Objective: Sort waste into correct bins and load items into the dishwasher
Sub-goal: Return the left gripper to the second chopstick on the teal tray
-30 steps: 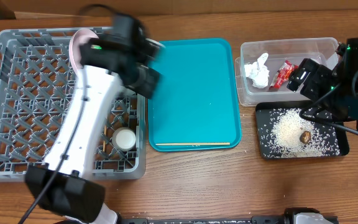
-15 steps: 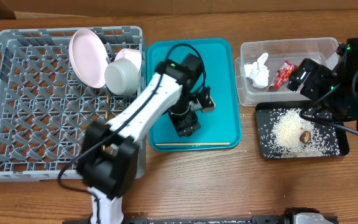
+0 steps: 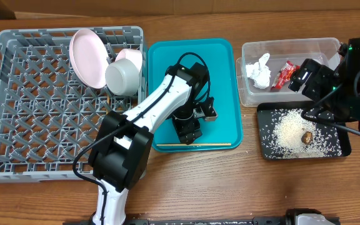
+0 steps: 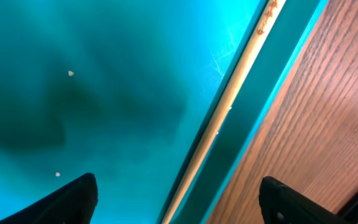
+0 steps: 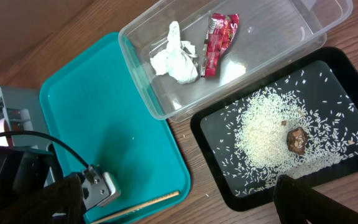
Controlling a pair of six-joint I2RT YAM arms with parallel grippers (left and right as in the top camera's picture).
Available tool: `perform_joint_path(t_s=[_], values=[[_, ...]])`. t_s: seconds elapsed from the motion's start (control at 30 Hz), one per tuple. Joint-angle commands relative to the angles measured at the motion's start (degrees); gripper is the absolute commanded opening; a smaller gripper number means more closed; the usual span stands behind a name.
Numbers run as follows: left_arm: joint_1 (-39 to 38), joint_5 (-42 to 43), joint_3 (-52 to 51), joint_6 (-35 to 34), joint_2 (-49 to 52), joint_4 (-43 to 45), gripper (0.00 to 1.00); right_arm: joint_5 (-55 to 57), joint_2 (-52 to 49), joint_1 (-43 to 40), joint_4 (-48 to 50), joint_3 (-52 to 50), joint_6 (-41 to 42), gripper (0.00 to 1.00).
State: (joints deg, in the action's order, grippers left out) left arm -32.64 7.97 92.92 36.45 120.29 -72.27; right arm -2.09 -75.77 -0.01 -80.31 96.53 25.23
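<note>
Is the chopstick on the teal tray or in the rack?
On the tray: the chopstick lies flat along its near edge.

Teal tray (image 3: 167, 69): far half bare, open from above. Near rim: chopstick (image 3: 194, 145) lies along it, left gripper (image 3: 187, 130) low over it, jaws wide. L arm (image 3: 149, 112) crosses dish rack (image 3: 17, 94) at near-right corner. Rack far-right: pink plate (image 3: 86, 59) + bowl (image 3: 122, 78); left of grid open. Right gripper (image 3: 311, 103), spread, above right part of clear tub (image 3: 292, 47).
</note>
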Motion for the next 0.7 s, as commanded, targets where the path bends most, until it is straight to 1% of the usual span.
perform_joint_path(t_s=[0.0,0.27,0.67], values=[[-0.42,1.05,-1.84,1.29,0.59,0.61,0.86,0.74,-0.02,-0.11,0.24,0.83,0.11,1.0],[-0.42,-0.66,-6.62,0.94,0.59,6.64,0.87,0.72,-0.02,-0.11,0.24,0.83,0.11,1.0],[-0.83,-4.13,-9.86,0.66,0.59,12.55,0.87,0.74,-0.02,-0.11,0.24,0.83,0.09,1.0]])
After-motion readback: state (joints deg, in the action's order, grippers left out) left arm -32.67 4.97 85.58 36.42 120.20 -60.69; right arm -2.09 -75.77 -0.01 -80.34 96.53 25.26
